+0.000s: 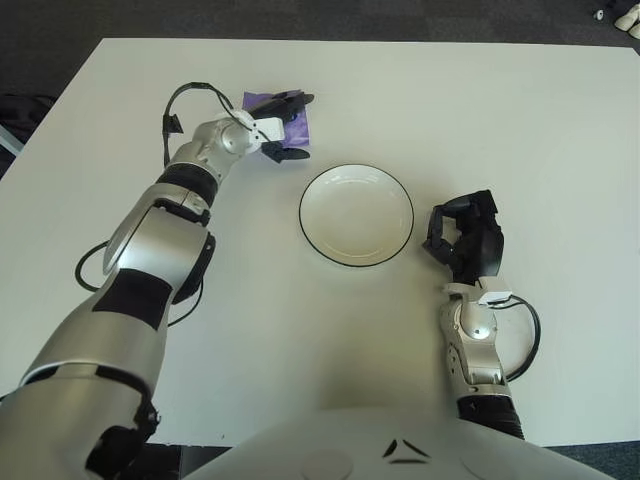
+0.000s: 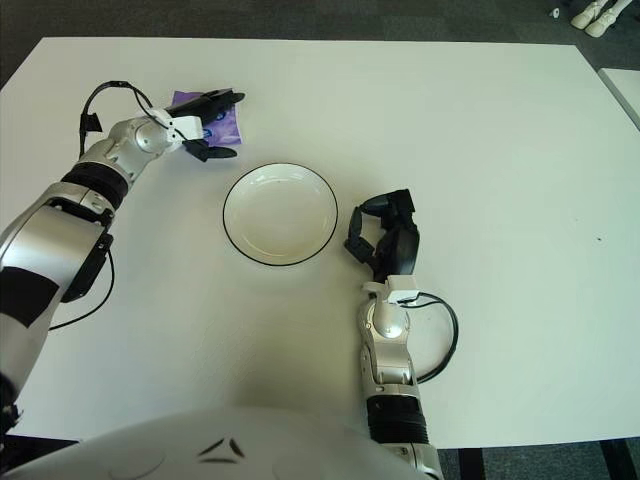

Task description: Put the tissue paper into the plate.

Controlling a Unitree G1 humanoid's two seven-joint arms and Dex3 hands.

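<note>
A purple tissue packet (image 1: 297, 127) lies flat on the white table, up and to the left of the plate. My left hand (image 1: 304, 125) reaches over it from the left. One black finger (image 1: 292, 98) lies along the packet's far edge and another (image 1: 285, 153) sits just past its near edge, spread and not closed on it. The white plate (image 1: 356, 215) with a dark rim sits mid-table with nothing in it. My right hand (image 1: 462, 232) shows just right of the plate, fingers curled and holding nothing.
The white table (image 1: 520, 120) ends at a dark floor along the back and left. A black cable (image 1: 92, 262) loops beside my left forearm. Small white objects (image 1: 628, 14) sit on the floor at the far right corner.
</note>
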